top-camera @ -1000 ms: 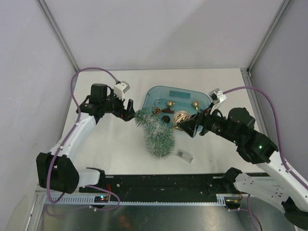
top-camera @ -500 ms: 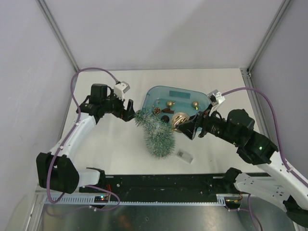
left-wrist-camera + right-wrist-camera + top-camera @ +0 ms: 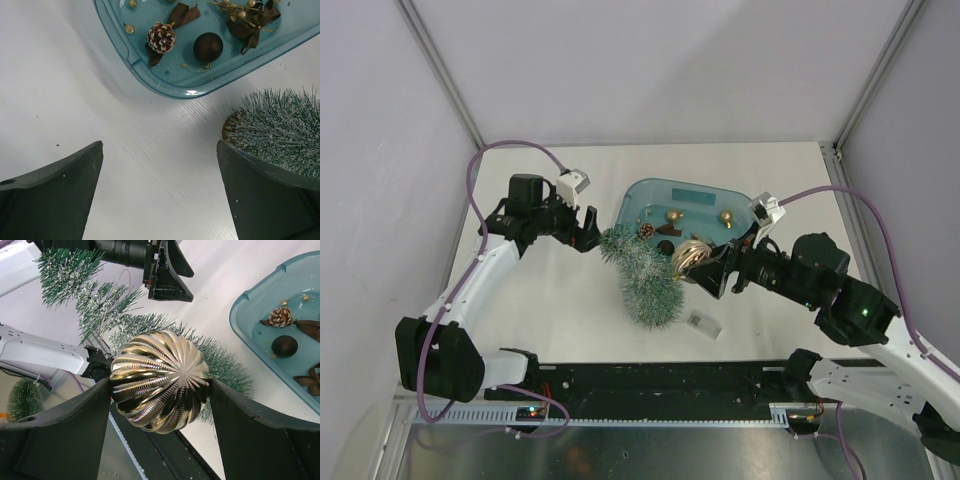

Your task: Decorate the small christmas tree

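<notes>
Overhead view of a white table (image 3: pixel 550 300), two robot arms reaching in from its near edge.

Near the middle, the small christmas tree (image 3: pixel 645 275): dark green bristles frosted white, standing upright on its base, narrow tip at the top, wide end at the bottom.

Just behind the tree, a shallow teal tub (image 3: pixel 692 192). Inside the tub: a frosted pine cone (image 3: pixel 161 37), a dark brown bauble (image 3: pixel 208 47), brown ribbon bows (image 3: pixel 182 14) and a few small gold beads (image 3: pixel 129 28).

On the left, the left gripper (image 3: pixel 591 235): fingers spread wide, nothing between them, poised just beside the tree's tip, above bare table between the tub's corner and the branches.

On the right, the right gripper (image 3: pixel 160 385): both fingers pinching a ribbed, shiny gold ball (image 3: pixel 160 365) from either side. Ball held just beside the tree's right flank, frosted branches directly behind it in the wrist view, the tub's near rim close by.

To the right of the tree's wide end, a small clear item (image 3: pixel 703 324) flat on the table, apart from everything else.
</notes>
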You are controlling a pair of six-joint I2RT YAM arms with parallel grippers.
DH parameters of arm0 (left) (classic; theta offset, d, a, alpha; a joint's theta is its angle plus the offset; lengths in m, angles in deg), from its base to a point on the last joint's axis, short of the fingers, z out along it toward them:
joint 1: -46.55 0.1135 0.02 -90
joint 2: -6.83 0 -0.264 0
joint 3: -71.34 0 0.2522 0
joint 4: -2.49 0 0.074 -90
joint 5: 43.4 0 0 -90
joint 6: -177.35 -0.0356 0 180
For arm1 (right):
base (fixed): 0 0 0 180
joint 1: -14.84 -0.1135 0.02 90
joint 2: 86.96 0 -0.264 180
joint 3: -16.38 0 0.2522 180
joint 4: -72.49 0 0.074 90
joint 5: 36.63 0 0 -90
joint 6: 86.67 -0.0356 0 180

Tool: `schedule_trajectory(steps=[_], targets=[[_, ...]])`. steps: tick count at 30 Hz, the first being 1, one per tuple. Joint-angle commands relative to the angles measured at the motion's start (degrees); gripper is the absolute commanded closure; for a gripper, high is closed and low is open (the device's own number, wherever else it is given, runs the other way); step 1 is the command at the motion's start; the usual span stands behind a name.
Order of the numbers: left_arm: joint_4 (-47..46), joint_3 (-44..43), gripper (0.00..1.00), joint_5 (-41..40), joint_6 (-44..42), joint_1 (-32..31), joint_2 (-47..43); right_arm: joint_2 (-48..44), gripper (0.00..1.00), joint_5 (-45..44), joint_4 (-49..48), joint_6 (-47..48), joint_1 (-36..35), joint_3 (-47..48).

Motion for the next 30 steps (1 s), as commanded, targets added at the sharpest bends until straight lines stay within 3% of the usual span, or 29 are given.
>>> schedule_trajectory(steps=[1, 30], targets=[[-0.27, -1.32, 0.0, 1.41, 1.29, 0.28, -0.64, -0.49, 0.51, -2.3, -0.17, -0.32, -1.75, 0.36], [-0.38, -0.79, 0.0, 1.53, 1.19, 0.28, -1.3, 0.21, 0.53, -8.06, -3.25, 0.61, -6.86, 0.4]])
